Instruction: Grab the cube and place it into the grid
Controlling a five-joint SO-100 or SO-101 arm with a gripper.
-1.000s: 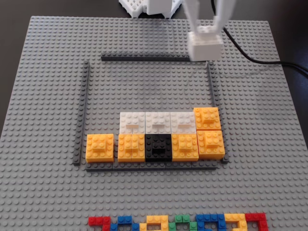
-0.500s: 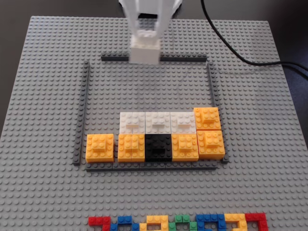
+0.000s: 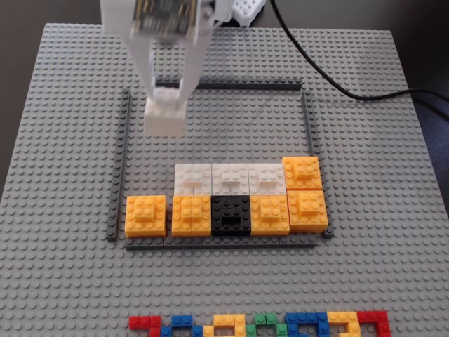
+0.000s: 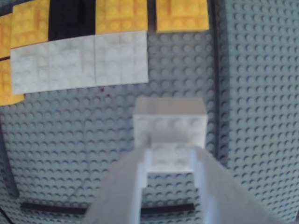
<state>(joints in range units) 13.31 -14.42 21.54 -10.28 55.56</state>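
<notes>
My white gripper [image 3: 167, 95] is shut on the raised step of a white cube [image 3: 165, 117] and holds it over the upper left part of the grid [image 3: 127, 140], near the left dark strip. In the wrist view the cube [image 4: 170, 120] sits between my fingers, with the gripper [image 4: 172, 156] clamped on its step. I cannot tell whether the cube touches the baseplate. Inside the grid lie three more white blocks [image 3: 229, 178] in a row, several orange blocks [image 3: 146, 215] and one black block [image 3: 231, 214].
The grey baseplate [image 3: 56, 281] covers the table. A row of small multicoloured bricks [image 3: 259, 326] lies at the front edge. A black cable [image 3: 337, 84] runs across the back right. More white pieces [image 3: 247, 8] lie at the back.
</notes>
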